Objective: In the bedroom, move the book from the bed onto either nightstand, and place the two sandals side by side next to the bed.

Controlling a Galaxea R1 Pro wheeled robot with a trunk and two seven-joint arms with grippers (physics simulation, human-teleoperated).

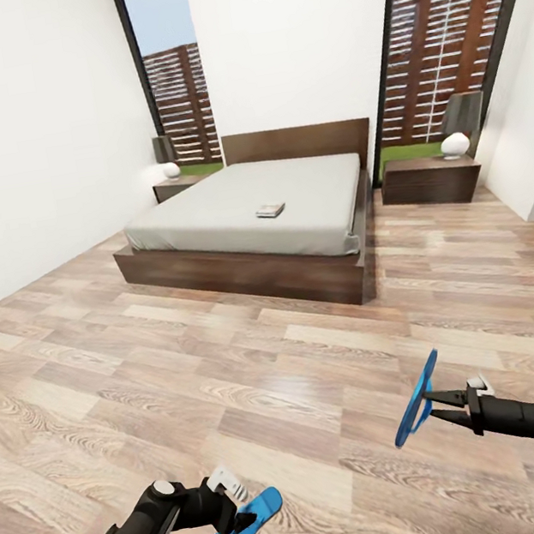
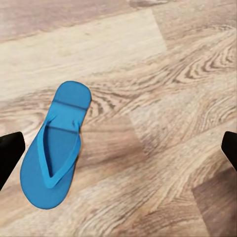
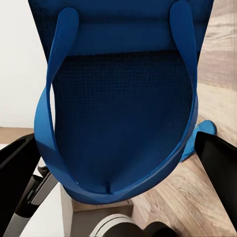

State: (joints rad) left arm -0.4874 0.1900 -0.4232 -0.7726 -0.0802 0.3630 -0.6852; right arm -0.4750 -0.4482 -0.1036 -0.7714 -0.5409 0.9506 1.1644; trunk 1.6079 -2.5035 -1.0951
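The bedroom has white walls, a pale wood-plank floor (image 1: 257, 364) and tall dark-framed windows showing a slatted fence (image 1: 440, 55). In the upper middle of the head view stands the bed (image 1: 246, 218), a low dark wooden frame with a smooth light grey mattress, and the book (image 1: 270, 210) lies flat on that mattress, a little right of its centre. 2 dark nightstands flank the headboard: the left nightstand (image 1: 174, 187) at the upper left and the right nightstand (image 1: 430, 179) at the upper right, each carrying a round white lamp (image 1: 455, 144). A wide stretch of bare planks lies between the robot and the bed, with nothing standing in it. At the lower left, the left gripper (image 1: 237, 502) sits just above a bright blue sandal (image 1: 248, 526); in the left wrist view this sandal (image 2: 55, 145) lies flat on the floor, strap side up, between widely parted fingers (image 2: 9, 153), nearer the one at the frame's left edge. At the lower right, the right gripper (image 1: 434, 408) pinches the second sandal (image 1: 417, 398), held on edge and tilted in the air. In the right wrist view its dimpled blue sole and thin thong straps (image 3: 118, 98) hang close to the lens.
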